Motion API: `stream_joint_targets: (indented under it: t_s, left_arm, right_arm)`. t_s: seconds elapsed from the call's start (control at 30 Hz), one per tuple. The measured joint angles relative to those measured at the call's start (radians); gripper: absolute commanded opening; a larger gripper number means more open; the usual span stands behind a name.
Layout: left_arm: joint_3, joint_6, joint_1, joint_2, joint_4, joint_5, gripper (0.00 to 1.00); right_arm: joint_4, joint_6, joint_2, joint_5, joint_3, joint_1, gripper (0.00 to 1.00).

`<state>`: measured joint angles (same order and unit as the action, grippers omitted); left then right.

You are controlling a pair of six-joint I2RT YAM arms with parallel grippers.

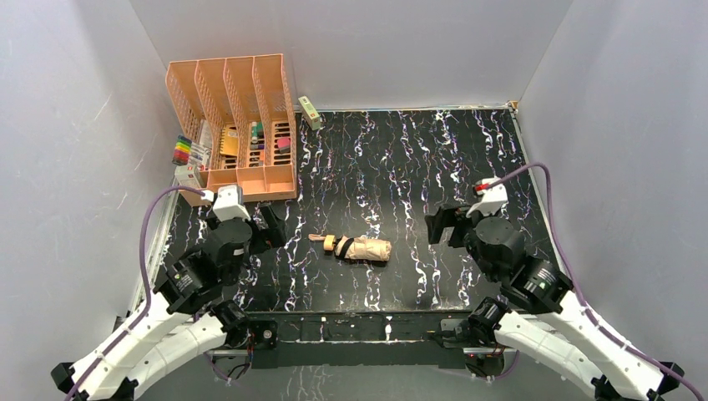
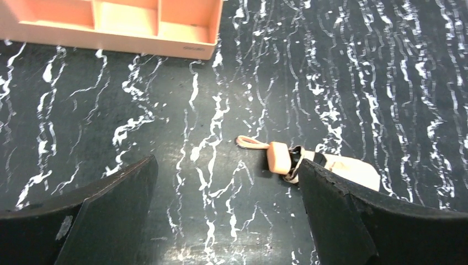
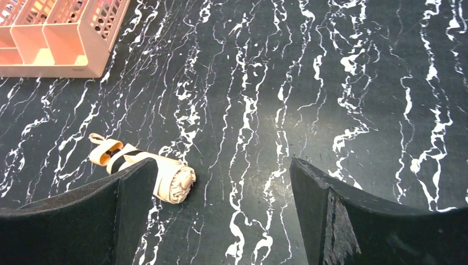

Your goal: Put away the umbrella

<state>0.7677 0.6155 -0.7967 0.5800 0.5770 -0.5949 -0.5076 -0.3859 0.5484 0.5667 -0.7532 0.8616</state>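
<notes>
The umbrella lies folded and rolled on the dark marbled table, its small tan handle and strap loop pointing left. My left gripper stands open just left of it, with nothing between its fingers. In the left wrist view the handle sits beside the right fingertip of that gripper. My right gripper is open to the right of the umbrella and apart from it. In the right wrist view the rolled fabric end shows beside the left finger of that gripper.
A peach-orange slotted desk organizer stands at the back left, with pens and small items in the slots behind its front trays; its edge shows in both wrist views. A marker pack lies beside it. A small green box leans at the back wall.
</notes>
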Motion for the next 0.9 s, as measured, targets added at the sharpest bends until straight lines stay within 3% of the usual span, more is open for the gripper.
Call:
stream_joint_targets:
  t_s: [0.3, 0.9]
  left_arm:
    - [0.0, 0.036, 0.002, 0.051, 0.113, -0.05, 0.98]
    - [-0.003, 0.019, 0.002, 0.089, 0.105, -0.04, 0.98]
  right_arm:
    - [-0.111, 0.001, -0.077, 0.052, 0.032, 0.0, 0.99]
    - [-0.142, -0.004, -0.052, 0.078, 0.032, 0.0, 0.99]
